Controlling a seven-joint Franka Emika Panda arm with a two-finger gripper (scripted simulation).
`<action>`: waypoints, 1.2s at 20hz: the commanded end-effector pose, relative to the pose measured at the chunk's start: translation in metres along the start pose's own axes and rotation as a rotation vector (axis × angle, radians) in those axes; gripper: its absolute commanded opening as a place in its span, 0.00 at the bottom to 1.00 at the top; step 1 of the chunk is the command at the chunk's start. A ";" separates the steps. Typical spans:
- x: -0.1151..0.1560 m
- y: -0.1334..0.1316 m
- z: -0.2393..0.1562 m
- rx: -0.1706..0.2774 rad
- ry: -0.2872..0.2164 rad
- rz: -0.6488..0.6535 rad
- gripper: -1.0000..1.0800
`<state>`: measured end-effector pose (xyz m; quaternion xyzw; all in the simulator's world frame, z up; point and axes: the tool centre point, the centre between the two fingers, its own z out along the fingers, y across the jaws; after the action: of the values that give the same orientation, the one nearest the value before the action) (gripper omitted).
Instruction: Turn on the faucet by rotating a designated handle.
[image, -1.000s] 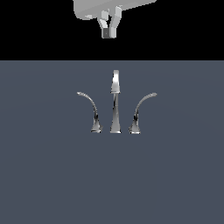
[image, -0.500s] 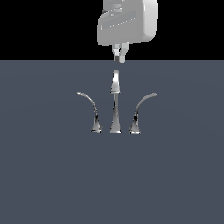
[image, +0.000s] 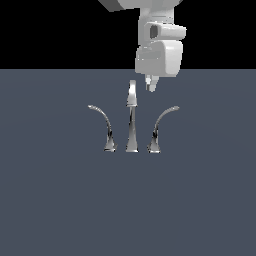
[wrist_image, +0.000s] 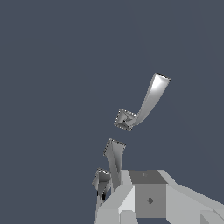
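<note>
Grey surface (image: 50, 210) fills the lower scene, bare around the fixture. Arm has dropped a lot since a second ago: then only its tip showed at the top edge, half a second ago the wrist hung above the spout, now the white wrist body sits low and shifted toward the exterior view's right. Gripper (image: 150, 85) hangs just beside the spout top, above the gap between spout and right lever, apart from both. Jaws look narrow, fingers close together, holding nothing; exact gap can't tell. Faucet (image: 131, 120) unmoved, mid-surface, spout upright. Designated handle (image: 162, 125) stands on the exterior view's right of the spout, arm arcing up and outward, not touched yet; wrist view shows it (wrist_image: 148, 100) ahead of the fingers. Judgement: approach phase, closing in on the lever; rotation not started, faucet still off.
</note>
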<state>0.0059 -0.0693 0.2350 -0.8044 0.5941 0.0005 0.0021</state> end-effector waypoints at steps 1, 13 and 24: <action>0.017 -0.006 0.015 -0.001 0.002 0.078 0.00; 0.076 -0.013 0.060 -0.003 0.005 0.327 0.00; 0.083 -0.009 0.064 -0.002 0.004 0.357 0.00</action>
<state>0.0406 -0.1446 0.1704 -0.6865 0.7272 0.0000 -0.0003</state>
